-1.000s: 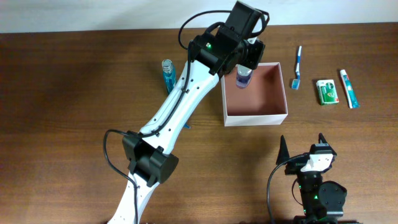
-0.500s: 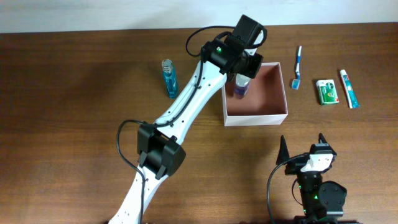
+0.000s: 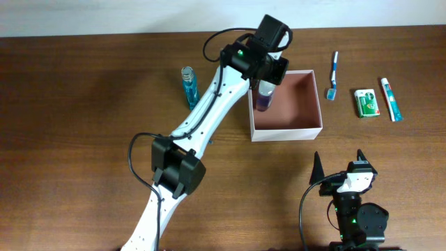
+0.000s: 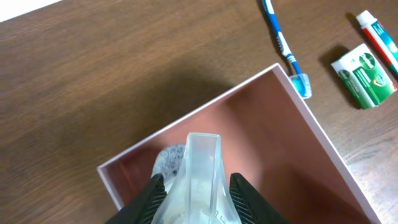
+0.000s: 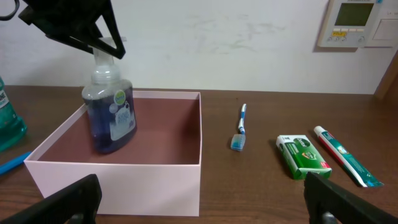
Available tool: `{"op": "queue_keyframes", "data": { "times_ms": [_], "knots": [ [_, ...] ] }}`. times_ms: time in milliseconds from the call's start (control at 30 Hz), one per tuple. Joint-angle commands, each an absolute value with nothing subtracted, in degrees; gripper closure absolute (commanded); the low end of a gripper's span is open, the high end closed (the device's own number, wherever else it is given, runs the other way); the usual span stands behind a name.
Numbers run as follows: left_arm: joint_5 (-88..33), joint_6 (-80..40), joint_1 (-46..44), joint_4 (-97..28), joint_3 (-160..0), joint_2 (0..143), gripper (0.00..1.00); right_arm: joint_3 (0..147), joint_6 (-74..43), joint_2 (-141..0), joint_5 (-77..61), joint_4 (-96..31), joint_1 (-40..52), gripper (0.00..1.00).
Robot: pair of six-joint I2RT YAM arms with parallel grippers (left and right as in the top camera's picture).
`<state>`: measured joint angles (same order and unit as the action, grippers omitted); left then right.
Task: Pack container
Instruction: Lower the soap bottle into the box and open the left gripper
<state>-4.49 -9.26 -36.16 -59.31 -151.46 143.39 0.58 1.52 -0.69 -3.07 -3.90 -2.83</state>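
Gripping soap bottle (image 5: 111,121) inside container (image 5: 124,183), left end effector (image 4: 198,188)

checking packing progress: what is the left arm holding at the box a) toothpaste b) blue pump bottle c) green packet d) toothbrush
b, the left jaws pinch the bottle by its pump inside the box; toothbrush, packet and toothpaste lie on the table

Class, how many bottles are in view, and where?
2. One teal bottle sits left of the container; one blue pump bottle is inside it, held by the left hand. The arm may hide more.
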Motion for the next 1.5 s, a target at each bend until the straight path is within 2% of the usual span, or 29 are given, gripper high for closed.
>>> {"op": "queue_keyframes", "data": {
  "times_ms": [0, 167, 600, 1167, 1233, 1467],
  "knots": [
    [-4.7, -9.6, -34.8, -58.8, -152.6, 143.5, 0.65, 0.3, 1.3, -0.2, -3.0, -4.2, -2.3, 0.01],
    [-4.7, -9.6, -34.8, -58.8, -152.6, 143.5, 0.65, 0.3, 1.3, -0.2, -3.0, -4.2, -2.3, 0.01],
    [-3.2, -20.1, -34.8, -59.6, -152.6, 143.5, 0.65, 0.3, 1.3, -0.2, -3.0, -4.2, -2.3, 0.01],
    [-0.1, -22.1, -34.8, -60.7, -152.6, 143.5, 0.64, 0.3, 1.3, -0.2, -3.0, -4.2, -2.3, 0.01],
    [-0.1, -22.1, -34.8, -60.7, -152.6, 143.5, 0.49, 0.3, 1.3, -0.2, -3.0, -4.2, -2.3, 0.01],
    [-0.1, -22.1, -34.8, -60.7, -152.6, 143.5, 0.49, 0.3, 1.3, -0.2, -3.0, -4.2, -2.3, 0.01]
  ]
}}
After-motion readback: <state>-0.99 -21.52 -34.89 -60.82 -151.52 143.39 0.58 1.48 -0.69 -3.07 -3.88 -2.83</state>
